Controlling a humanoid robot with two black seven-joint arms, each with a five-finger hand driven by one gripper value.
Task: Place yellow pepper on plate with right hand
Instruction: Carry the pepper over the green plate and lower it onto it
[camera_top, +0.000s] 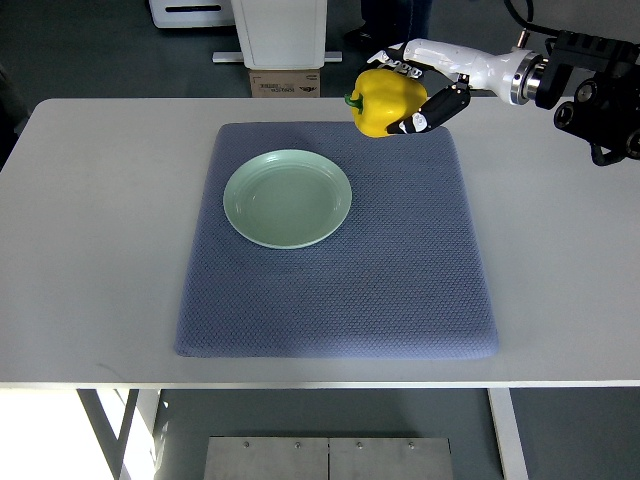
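From my feed the right robot hand (412, 92) has its fingers curled tight around the yellow pepper (386, 101), up over the far edge of the blue mat (340, 290). The green plate (287, 198) sits empty on the mat, down-left of it, on the white bench (90, 250).

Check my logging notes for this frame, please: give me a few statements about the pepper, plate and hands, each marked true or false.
1. The right hand grasps the yellow pepper. True.
2. The pepper already lies on the green plate. False: it is held beyond the plate, over the far right part of the blue mat.
3. The plate is empty. True.
4. The plate sits directly on the bare white table. False: it rests on the mat.
5. The left hand is reaching for the plate. False: no left hand shows in the top view.
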